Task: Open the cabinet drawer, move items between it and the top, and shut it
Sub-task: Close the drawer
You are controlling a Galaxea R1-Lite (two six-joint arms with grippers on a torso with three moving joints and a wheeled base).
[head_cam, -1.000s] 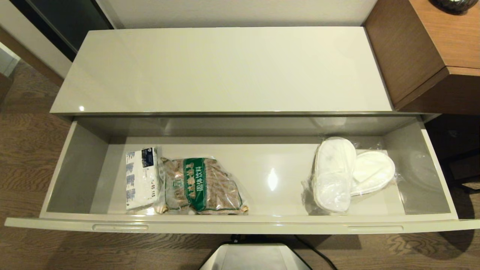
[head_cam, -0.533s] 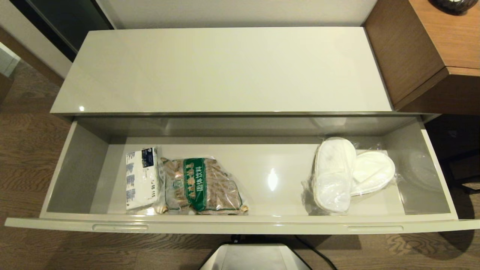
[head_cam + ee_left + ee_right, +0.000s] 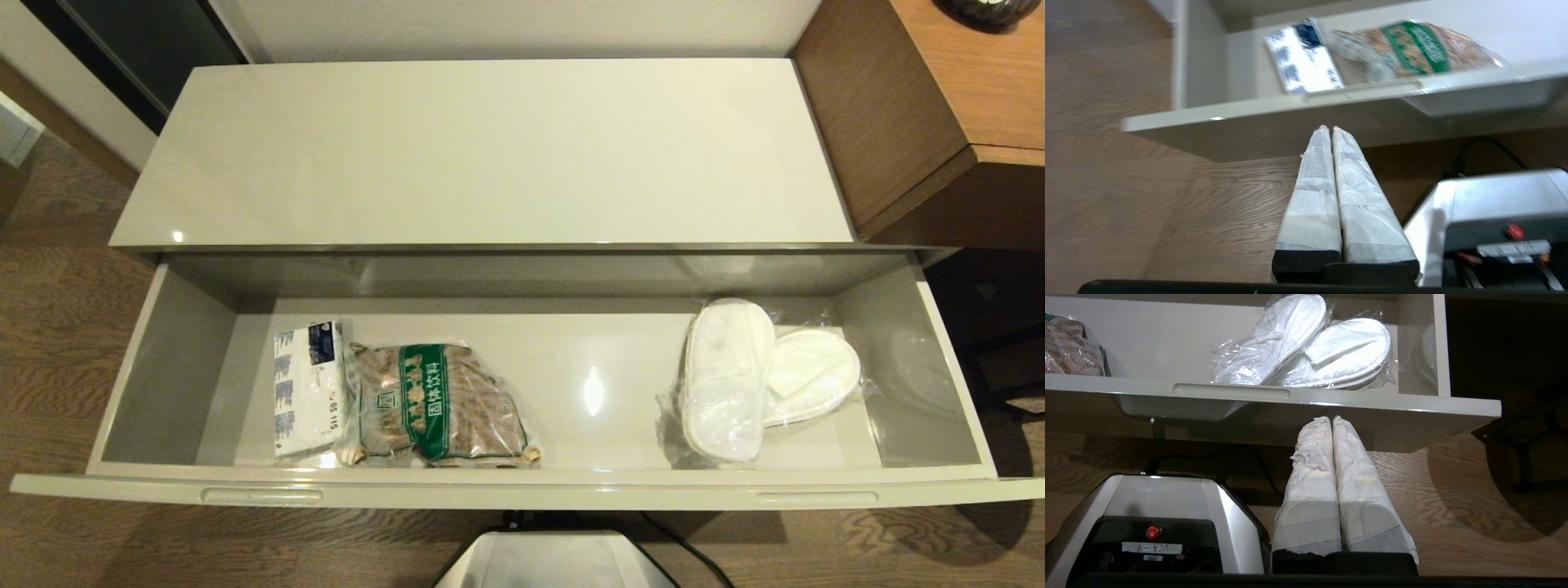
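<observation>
The drawer [image 3: 522, 490] stands open, its long axis left to right. Inside, the tissue pack [image 3: 309, 389] and slippers [image 3: 763, 377] lie lengthwise front to back. Both the left gripper [image 3: 1329, 128] and right gripper [image 3: 1331, 418] are clenched on nothing, below the drawer's front.

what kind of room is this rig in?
Likely a hotel room: sealed white slippers and a tissue pack lie in an open cabinet drawer, beside a wooden desk.

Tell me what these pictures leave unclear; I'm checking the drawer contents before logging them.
- Head view: small print on the white tissue pack with blue print is too small to read.
- Head view: whatever lies beneath the film-wrapped white slippers is hidden by them.
- Left wrist view: the brown packet with a green band is blurred.
</observation>
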